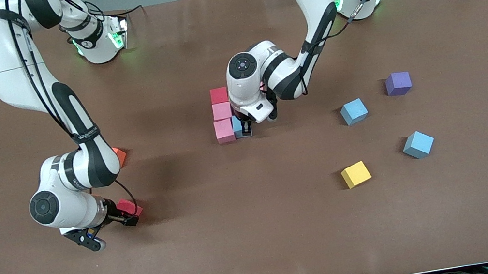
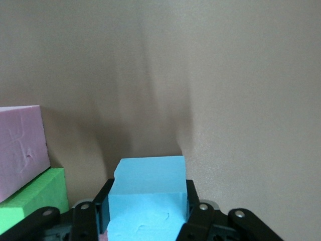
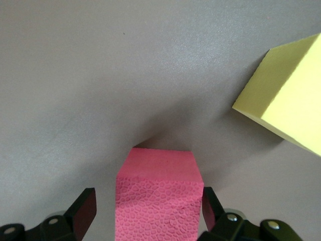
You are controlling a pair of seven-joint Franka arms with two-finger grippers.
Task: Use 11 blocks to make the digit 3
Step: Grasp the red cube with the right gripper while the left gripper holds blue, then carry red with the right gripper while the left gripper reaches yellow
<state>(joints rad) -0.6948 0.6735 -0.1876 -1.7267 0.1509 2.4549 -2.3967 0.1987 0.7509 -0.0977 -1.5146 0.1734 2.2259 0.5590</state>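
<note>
Seating the light blue cube (image 1: 237,126) flush against the pink column (image 1: 223,120) is the step in hand: left gripper (image 1: 246,129) pinches it, jaws tight on both sides; keep it square, press sideways, then release. Right gripper (image 1: 128,219), well toward the right arm's end from that column, straddles a red cube (image 1: 129,207), jaws spread, not yet gripping. The figure so far: 1 red, 3 pink, 1 green, matte foam.
</note>
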